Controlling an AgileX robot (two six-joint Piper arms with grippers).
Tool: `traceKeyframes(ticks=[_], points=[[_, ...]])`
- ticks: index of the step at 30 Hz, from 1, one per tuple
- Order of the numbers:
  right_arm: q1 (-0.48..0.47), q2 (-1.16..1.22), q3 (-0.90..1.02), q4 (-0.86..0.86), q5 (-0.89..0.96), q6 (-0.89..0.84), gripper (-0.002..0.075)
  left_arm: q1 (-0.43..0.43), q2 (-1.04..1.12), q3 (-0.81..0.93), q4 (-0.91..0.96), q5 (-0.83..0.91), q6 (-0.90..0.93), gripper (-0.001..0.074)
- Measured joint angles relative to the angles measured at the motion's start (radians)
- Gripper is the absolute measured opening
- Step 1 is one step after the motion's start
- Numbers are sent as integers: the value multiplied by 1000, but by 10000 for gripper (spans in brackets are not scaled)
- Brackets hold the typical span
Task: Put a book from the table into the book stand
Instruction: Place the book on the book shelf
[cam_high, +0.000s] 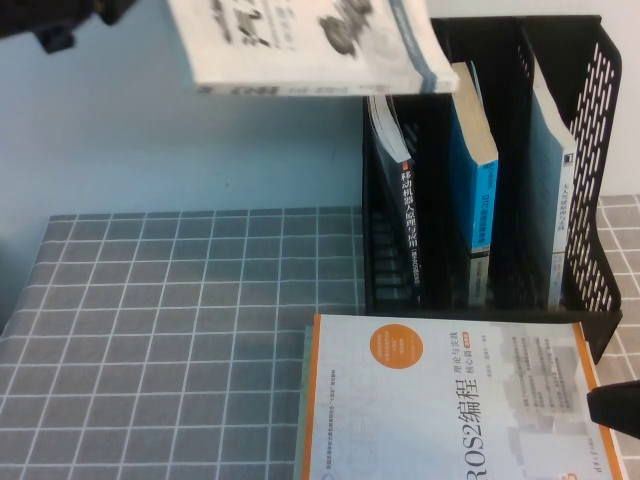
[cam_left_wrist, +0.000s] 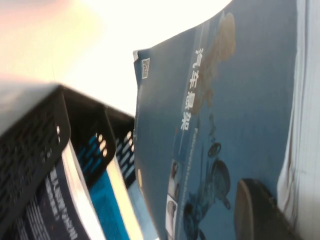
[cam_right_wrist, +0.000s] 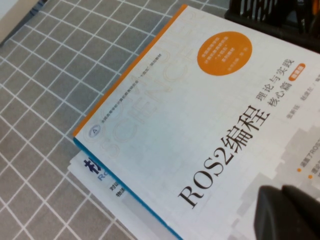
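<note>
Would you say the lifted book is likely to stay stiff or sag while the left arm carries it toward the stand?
The book, held high by the left tool near the stand, is probably fairly floppy: it's a paperback gripped at one end. Its thick page block suggests real weight, so it may droop. The right tool hovers over the ROS2 book.

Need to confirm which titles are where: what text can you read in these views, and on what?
"ROS2编程", "理论与实践 核心篇": orange-edged book lying on the table.
"移动机器人原理与应用": spine of the dark book in the book stand.
The book, held up by the left gripper: "汽车悬架".
Orange circle text, blue book spine: too small.
Right gripper over the orange-edged book: no markings.
</note>
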Motion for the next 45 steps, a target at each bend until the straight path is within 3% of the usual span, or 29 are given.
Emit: traceKeyframes(ticks=[7, 17, 31, 35, 41, 45], points=[[0, 0, 0, -21, 26, 0, -3, -132, 68, 0, 222, -69, -164, 113], [0, 0, 0, -59, 46, 0, -3, -134, 73, -13, 380, -63, -280, 113], [0, 0, 0, -64, 46, 6, -3, -135, 73, -202, 449, 57, -289, 113], [0, -2, 0, -79, 35, 13, -3, -190, 80, -231, 452, 32, -307, 113], [0, -48, -38, -266, -82, 190, -3, -322, 126, -240, 445, -38, -327, 113], [0, -90, -146, -534, -90, 435, -3, -385, 188, -240, 439, -57, -329, 113]])
